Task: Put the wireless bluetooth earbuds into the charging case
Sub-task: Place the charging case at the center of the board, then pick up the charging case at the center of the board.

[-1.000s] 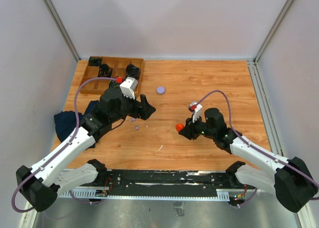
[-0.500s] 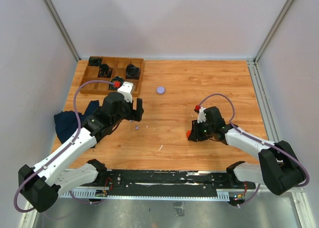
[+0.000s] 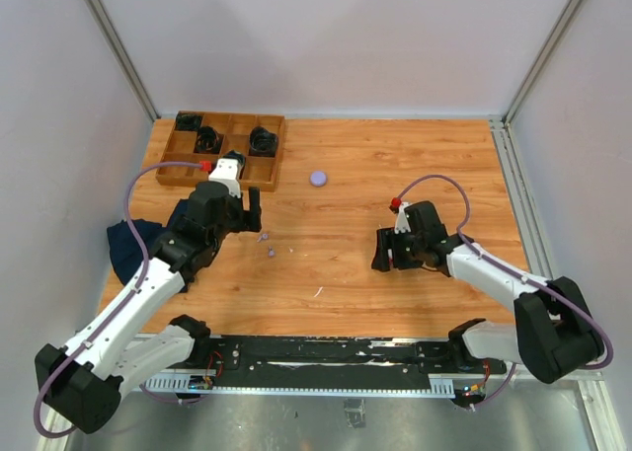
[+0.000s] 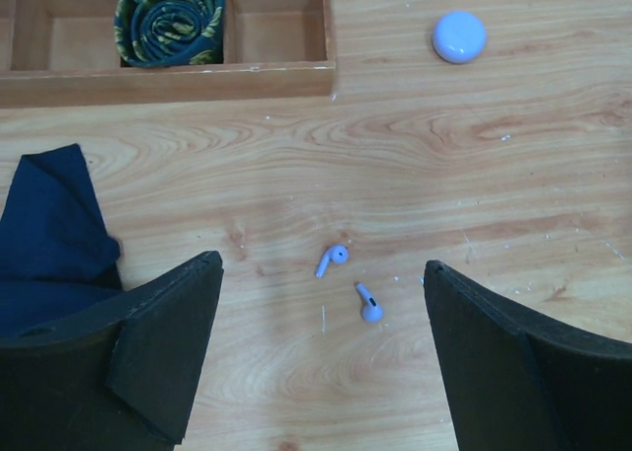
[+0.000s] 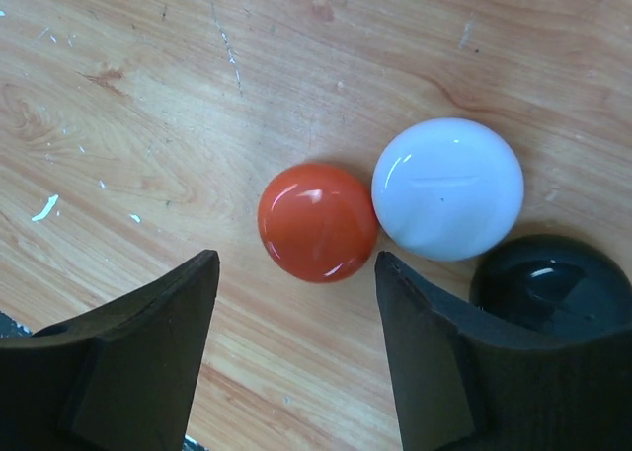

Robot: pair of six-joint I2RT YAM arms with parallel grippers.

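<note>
1. Both jaws spread, empty: left gripper (image 4: 322, 357) above lavender earbuds (image 4: 332, 260); right gripper (image 5: 294, 347) above orange case (image 5: 318, 221).
2. Orange case just released; next, probably descend and pinch one bud. Lavender case (image 4: 459, 36) at 1 o'clock.

High overhead view of whole table (image 3: 415, 155); two wrist views close, straight down

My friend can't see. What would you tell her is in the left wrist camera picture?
Two tiny purple earbuds lie on a wooden table, framed by the open black jaws of the left gripper. A round purple case sits top right, a wooden tray holding a dark coil top left, and a dark blue cloth at the left.
</note>
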